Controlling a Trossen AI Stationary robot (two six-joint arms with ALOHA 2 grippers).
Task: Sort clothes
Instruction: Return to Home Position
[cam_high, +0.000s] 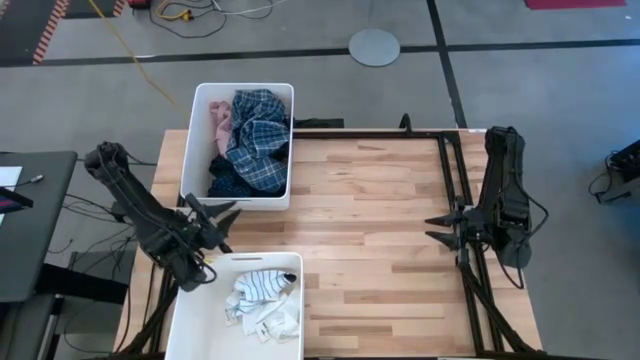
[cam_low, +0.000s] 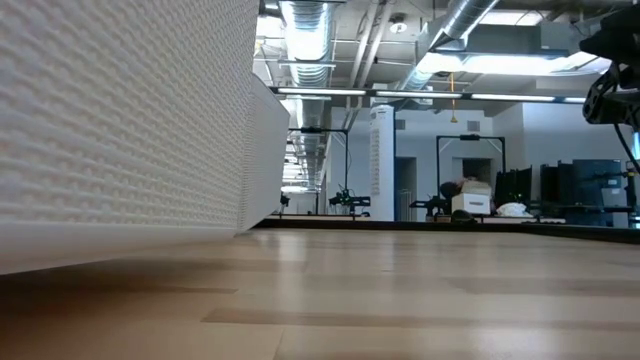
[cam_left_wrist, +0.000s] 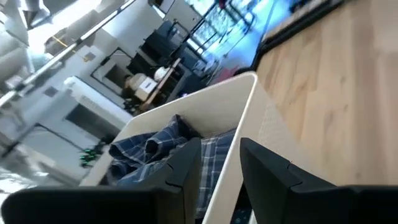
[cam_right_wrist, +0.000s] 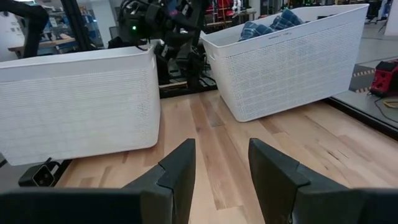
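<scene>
Seen from overhead, the left gripper (cam_high: 225, 228) hangs at the left edge of the table (cam_high: 370, 230), between two white bins, its jaws spread and empty. The upper bin (cam_high: 186, 150), just beyond its fingertips, holds the blue plaid shirt (cam_high: 258, 135), with the pink shirt (cam_high: 218, 122) beside it and a navy piece (cam_high: 228, 180) below. The lower bin (cam_high: 190, 300), close beside the gripper, holds the white and striped socks (cam_high: 262, 296). Across bare wood at the right edge, the right gripper (cam_high: 430, 229) points toward the bins. Its jaws are likewise parted around nothing, well apart from all the clothes.
</scene>
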